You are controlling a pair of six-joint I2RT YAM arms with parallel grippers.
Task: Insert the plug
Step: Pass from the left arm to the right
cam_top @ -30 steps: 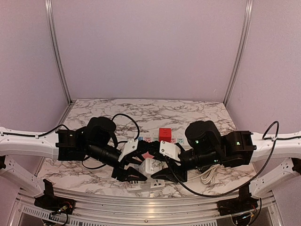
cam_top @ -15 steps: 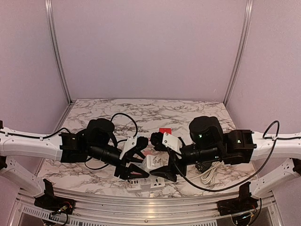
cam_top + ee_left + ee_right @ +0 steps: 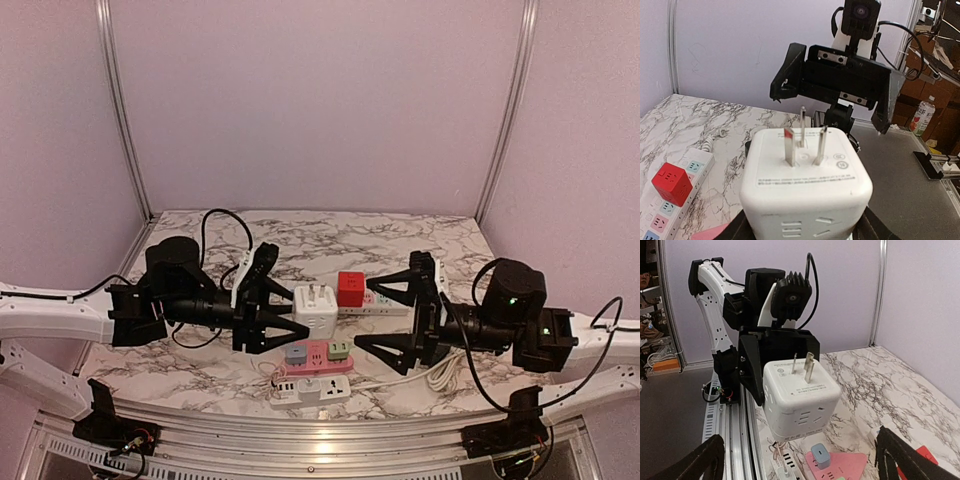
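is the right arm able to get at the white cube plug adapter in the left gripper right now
Probably yes. The right gripper is open and faces the white cube plug adapter held in the left gripper, prongs pointing up, with nothing between them.

Marble-patterned table (image 3: pixel 330 235), white with grey veining. Lying directly on it: one long white power strip (image 3: pixel 388 301) across the middle, one pink power strip (image 3: pixel 315 356) nearer the front, and one short white power strip (image 3: pixel 318 389) just beside it at the near edge. One bundled white cord (image 3: pixel 441 372) lies right of these.
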